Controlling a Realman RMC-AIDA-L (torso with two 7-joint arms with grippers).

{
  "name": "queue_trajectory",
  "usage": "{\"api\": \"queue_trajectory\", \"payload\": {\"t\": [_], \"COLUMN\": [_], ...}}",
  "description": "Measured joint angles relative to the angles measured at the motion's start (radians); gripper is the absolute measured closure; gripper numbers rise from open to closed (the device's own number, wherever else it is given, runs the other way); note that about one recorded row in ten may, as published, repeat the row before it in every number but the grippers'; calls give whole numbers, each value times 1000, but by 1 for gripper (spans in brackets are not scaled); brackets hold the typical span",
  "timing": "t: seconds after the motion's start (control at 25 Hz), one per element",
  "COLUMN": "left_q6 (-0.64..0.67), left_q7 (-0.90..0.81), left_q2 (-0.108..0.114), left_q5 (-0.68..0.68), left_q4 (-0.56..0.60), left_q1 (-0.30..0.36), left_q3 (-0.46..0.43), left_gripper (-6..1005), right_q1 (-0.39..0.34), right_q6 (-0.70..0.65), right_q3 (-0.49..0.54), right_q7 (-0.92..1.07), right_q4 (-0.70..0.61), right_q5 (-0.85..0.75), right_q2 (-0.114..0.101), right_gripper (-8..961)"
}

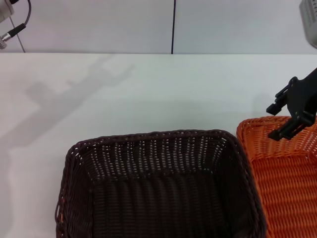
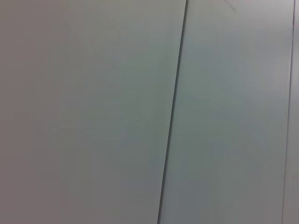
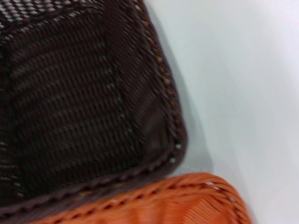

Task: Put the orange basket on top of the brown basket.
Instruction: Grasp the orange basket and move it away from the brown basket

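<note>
The brown basket (image 1: pixel 153 151) stands empty on the white table at the front middle. The orange basket (image 1: pixel 287 183) stands right beside it on its right, their rims side by side; it is cut off by the picture's right edge. My right gripper (image 1: pixel 277 120) is open at the orange basket's far rim, one finger (image 1: pixel 275 107) beyond the rim and the other (image 1: pixel 280 132) just inside it. The right wrist view shows a corner of the brown basket (image 3: pixel 70 102) and the orange rim (image 3: pixel 154 207) next to it. My left gripper is out of view.
The white table (image 1: pixel 148 89) stretches behind and to the left of the baskets up to a pale wall with a dark seam (image 1: pixel 173 25). A part of the left arm with a cable (image 1: pixel 7 12) hangs at the top left. The left wrist view shows only wall (image 2: pixel 93 112).
</note>
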Motion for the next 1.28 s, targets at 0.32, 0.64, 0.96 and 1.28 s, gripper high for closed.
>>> {"api": "queue_trajectory", "payload": {"t": [0.32, 0.64, 0.96, 1.28], "left_q6": [6, 8, 14, 26], "left_q7": [0, 0, 6, 7], "left_q2": [6, 8, 14, 14], "left_q5": [0, 3, 2, 1], "left_q4": [5, 21, 54, 69], "left_q1": [-5, -13, -19, -20], "left_q3": [0, -25, -27, -52], "left_gripper": [138, 138, 139, 139], "right_q1": [-4, -8, -61, -180], "right_q6": [137, 219, 217, 223], "right_q3": [-47, -78, -70, 28], "right_q7": [1, -3, 16, 100], "right_q4": [67, 141, 121, 77], "right_q5": [-57, -62, -82, -90], "right_q2": [26, 34, 23, -59], "right_gripper": [303, 338, 510, 703]}}
